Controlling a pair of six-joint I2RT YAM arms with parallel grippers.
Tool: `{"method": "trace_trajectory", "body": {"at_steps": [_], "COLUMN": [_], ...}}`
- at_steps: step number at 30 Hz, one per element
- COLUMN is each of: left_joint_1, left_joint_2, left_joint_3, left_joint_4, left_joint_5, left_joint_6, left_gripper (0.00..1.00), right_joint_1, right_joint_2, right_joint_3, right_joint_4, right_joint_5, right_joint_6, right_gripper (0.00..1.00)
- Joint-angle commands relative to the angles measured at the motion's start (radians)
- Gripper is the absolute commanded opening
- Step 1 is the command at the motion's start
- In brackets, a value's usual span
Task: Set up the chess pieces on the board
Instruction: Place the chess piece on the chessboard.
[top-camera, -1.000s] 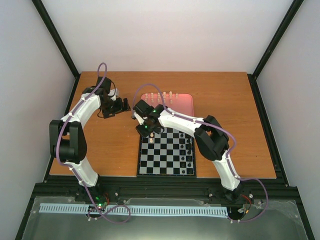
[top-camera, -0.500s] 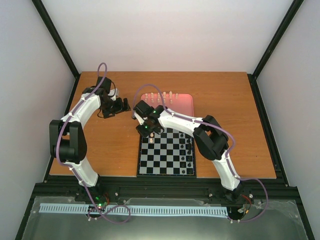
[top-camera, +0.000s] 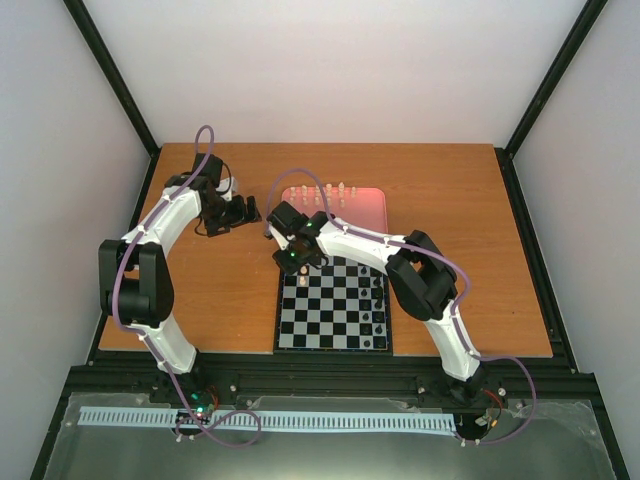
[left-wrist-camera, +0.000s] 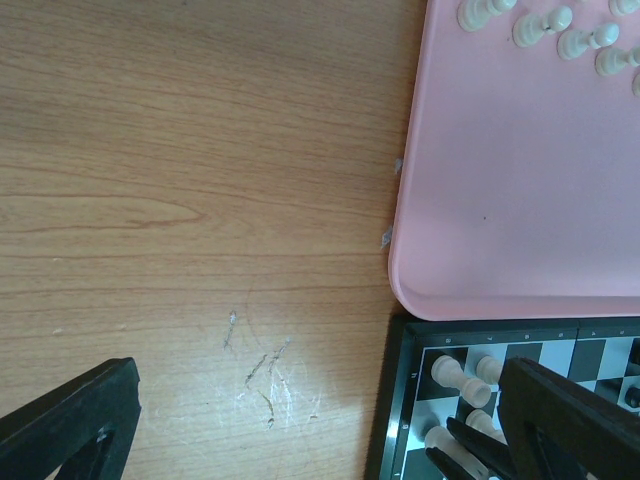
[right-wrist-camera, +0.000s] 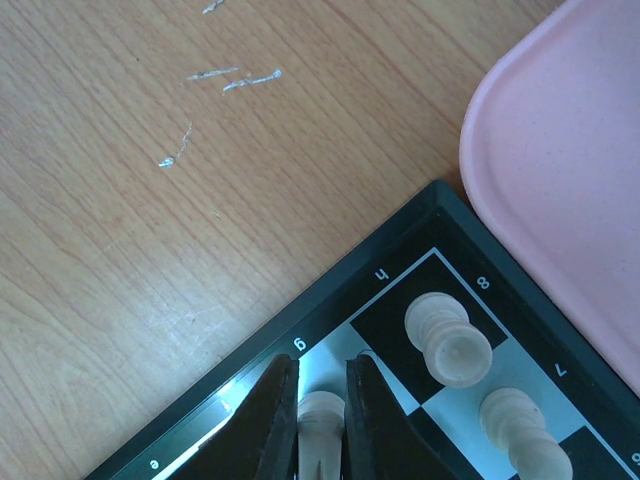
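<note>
The black-and-white board (top-camera: 281, 330) lies in front of the pink tray (top-camera: 368, 212). My right gripper (right-wrist-camera: 322, 375) is shut on a cream chess piece (right-wrist-camera: 322, 418) over the light square next to the board's far-left corner (right-wrist-camera: 330, 292). Two more cream pieces (right-wrist-camera: 448, 340) stand upright on the corner squares beside it. Several cream pieces (left-wrist-camera: 540, 25) stand in a row on the tray (left-wrist-camera: 500, 180). My left gripper (left-wrist-camera: 318, 370) hangs open over bare table left of the tray, nothing between its fingers (left-wrist-camera: 75, 420). In the top view it (top-camera: 245, 212) is left of the right gripper (top-camera: 298, 262).
Black pieces (top-camera: 378, 305) line the board's right side. The tray's near-left corner (right-wrist-camera: 560, 180) sits just beyond the board's far edge. Scratched wooden tabletop (left-wrist-camera: 200, 200) lies to the left. The right arm reaches across the board.
</note>
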Motion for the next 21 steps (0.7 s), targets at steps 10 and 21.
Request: {"method": "trace_trajectory", "body": {"at_steps": [10, 21], "left_joint_1": [0.009, 0.008], "left_joint_2": [0.002, 0.009], "left_joint_3": [0.005, 0.007], "left_joint_4": [0.023, 0.024], "left_joint_5": [0.006, 0.008], "left_joint_6": [-0.009, -0.008], "left_gripper": [1.0, 1.0], "right_joint_1": [-0.003, -0.003], "right_joint_2": [0.032, 0.034], "right_joint_3": [0.001, 0.0], "right_joint_4": [0.023, 0.021], "right_joint_5": [0.02, 0.026], "right_joint_6": [-0.015, -0.018], "right_gripper": [0.03, 0.03]}}
